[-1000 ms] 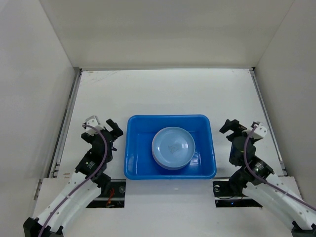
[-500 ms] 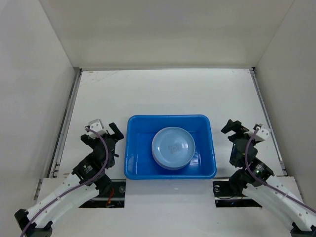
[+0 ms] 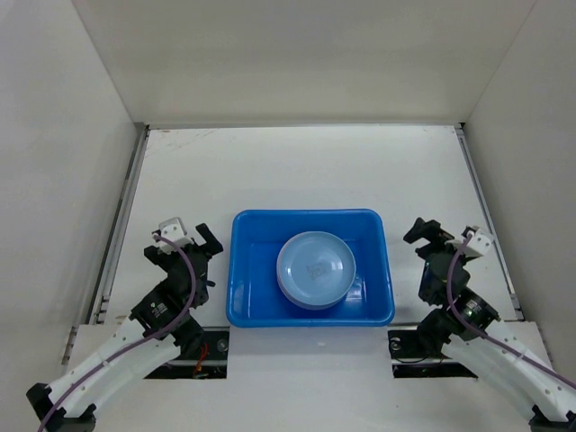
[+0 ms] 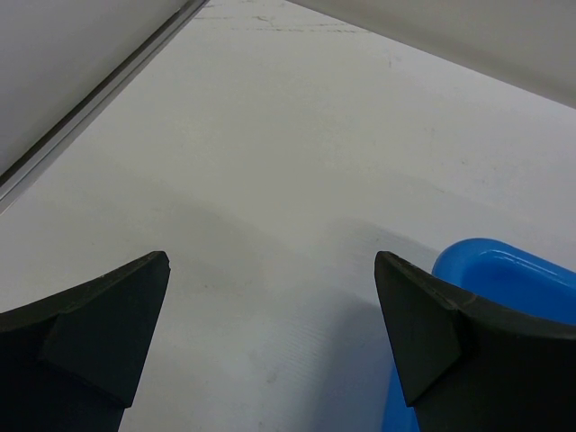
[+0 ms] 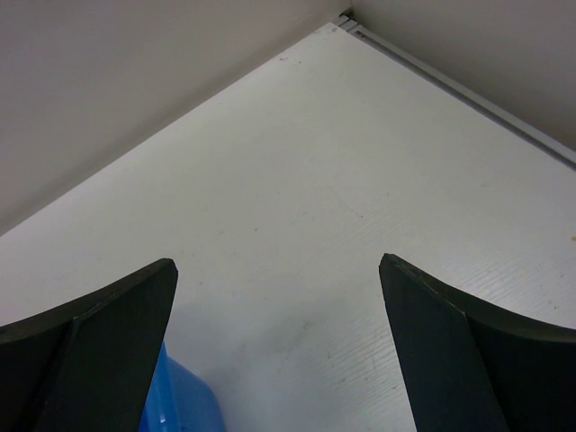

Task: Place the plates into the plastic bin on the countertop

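Stack of plates [image 3: 315,268], round, shallow, matte, light blue on top, sitting mid-floor in the bin [image 3: 306,216], a glossy blue tub with rounded corners on the white worktop [image 3: 297,171]. Flanked by the left arm [image 3: 171,292] and right arm [image 3: 454,301], just beside its short walls. Both the left jaws and right jaws wide apart, gripping nothing.

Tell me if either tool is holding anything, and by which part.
Nothing is held: left tool and right tool are open and empty; the plates lie in the blue bin.
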Robot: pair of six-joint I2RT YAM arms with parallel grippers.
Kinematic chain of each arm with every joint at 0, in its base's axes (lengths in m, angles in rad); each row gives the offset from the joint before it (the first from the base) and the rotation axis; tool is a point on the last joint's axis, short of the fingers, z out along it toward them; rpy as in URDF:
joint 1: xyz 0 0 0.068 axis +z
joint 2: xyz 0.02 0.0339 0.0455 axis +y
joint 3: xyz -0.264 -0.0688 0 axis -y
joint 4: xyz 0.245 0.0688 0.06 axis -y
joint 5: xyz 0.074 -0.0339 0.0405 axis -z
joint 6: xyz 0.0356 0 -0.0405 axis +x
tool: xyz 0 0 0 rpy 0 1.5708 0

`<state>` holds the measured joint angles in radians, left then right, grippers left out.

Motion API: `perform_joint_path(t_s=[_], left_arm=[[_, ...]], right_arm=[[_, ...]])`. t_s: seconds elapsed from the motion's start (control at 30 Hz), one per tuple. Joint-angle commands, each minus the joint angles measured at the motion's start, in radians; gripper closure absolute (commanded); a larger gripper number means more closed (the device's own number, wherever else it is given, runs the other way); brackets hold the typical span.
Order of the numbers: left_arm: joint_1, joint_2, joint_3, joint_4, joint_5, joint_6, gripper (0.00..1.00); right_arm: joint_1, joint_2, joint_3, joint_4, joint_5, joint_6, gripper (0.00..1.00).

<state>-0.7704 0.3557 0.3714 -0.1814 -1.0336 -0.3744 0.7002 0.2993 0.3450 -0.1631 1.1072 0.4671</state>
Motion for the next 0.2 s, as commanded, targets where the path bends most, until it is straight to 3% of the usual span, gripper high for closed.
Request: perform_joint_path(t_s=[0.0,0.17], left_arm=[[0.001,0.000,0.004,0.033,-0.029,0.014,0.00],[-0.002,-0.007,0.000,0.037,-0.029,0.012,0.00]], right_arm=[[0.005,0.009,0.008,0.046,0.011,-0.010,0.00],[0.005,0.008,0.008,0.046,0.008,-0.010,0.00]])
